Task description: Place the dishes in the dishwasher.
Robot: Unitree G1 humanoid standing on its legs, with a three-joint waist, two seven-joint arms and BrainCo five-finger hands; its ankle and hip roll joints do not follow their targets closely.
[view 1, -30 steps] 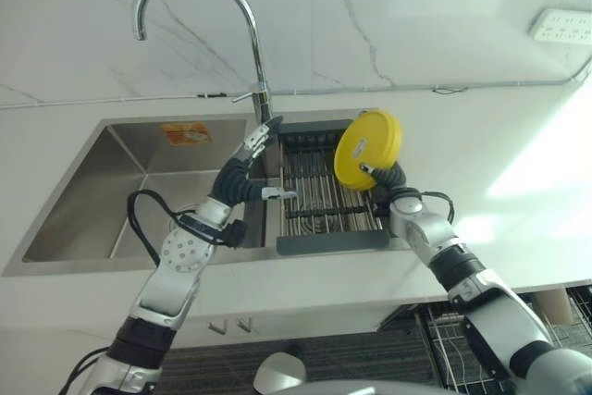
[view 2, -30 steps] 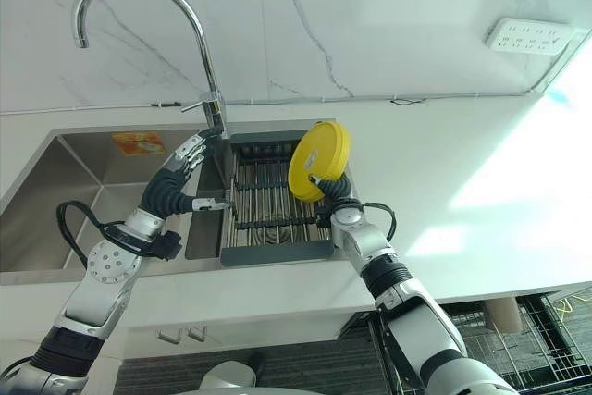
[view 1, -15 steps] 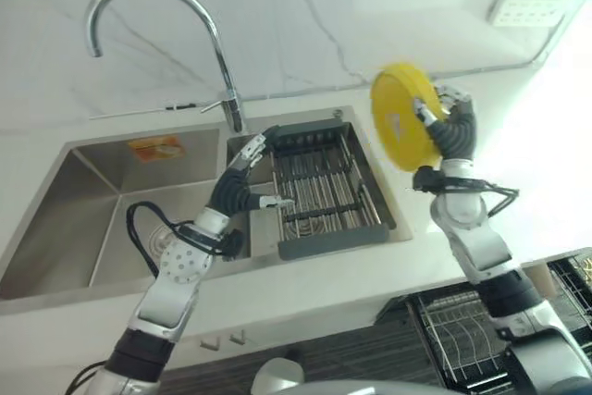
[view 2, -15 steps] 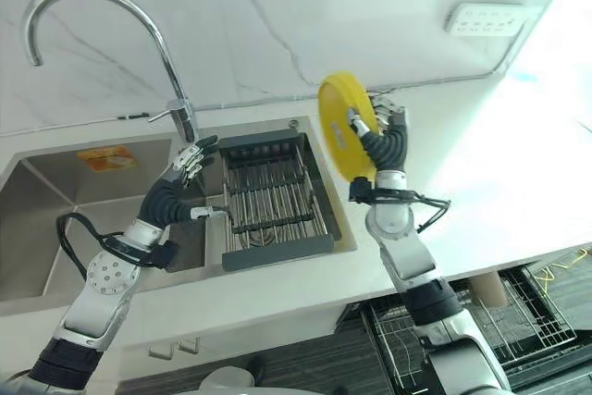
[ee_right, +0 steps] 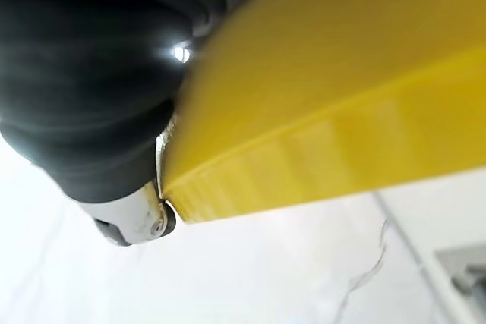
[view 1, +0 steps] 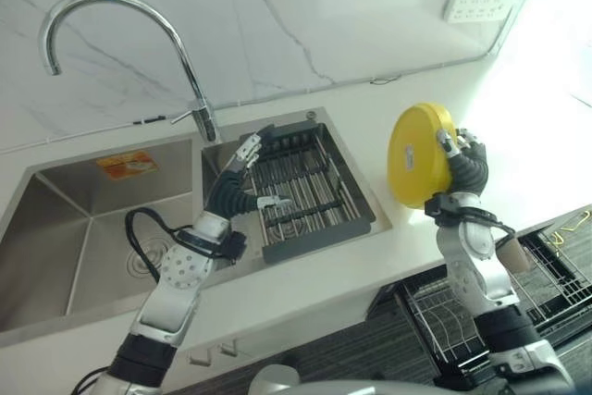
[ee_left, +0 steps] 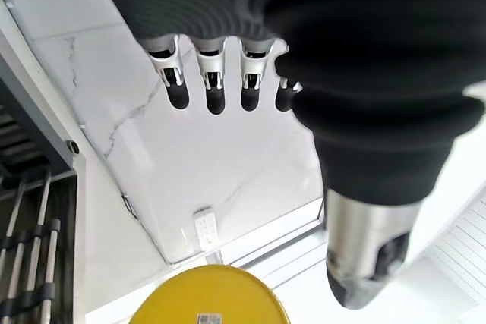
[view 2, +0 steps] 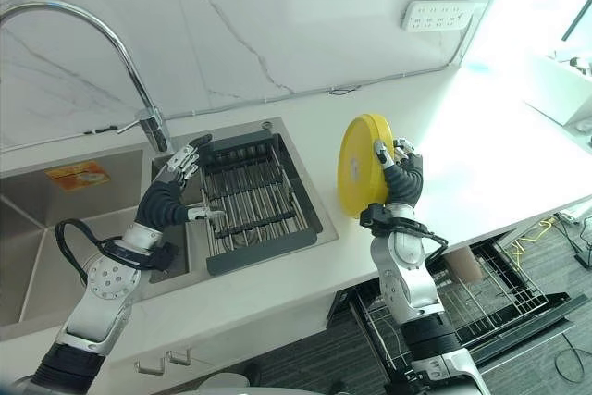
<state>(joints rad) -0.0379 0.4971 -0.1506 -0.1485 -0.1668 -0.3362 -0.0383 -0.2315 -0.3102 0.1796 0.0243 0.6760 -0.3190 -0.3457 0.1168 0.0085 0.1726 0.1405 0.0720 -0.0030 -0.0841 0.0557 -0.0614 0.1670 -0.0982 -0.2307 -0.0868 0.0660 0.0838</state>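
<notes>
My right hand (view 1: 465, 162) is shut on a yellow plate (view 1: 417, 154), holding it on edge above the white counter to the right of the sink. The same yellow plate (view 2: 361, 176) has its underside turned toward the sink, and its rim (ee_right: 319, 96) runs close past the right wrist camera. My left hand (view 1: 242, 169) hovers open over the left edge of the dark dish rack (view 1: 305, 187) in the sink, fingers straight and holding nothing. The open dishwasher's wire rack (view 2: 481, 302) shows below the counter edge at the lower right.
A tall chrome faucet (view 1: 120, 34) arches over the steel sink basin (view 1: 83, 219). A white power strip (view 2: 441, 14) is mounted on the marble wall. The white counter (view 2: 518, 145) stretches right toward a bright window. The yellow plate (ee_left: 209, 294) is also seen past the left hand's fingers.
My right hand has carried the yellow plate up and to the right, away from the sink rack and over the counter. The camera has swung right. The left hand stays by the rack.
</notes>
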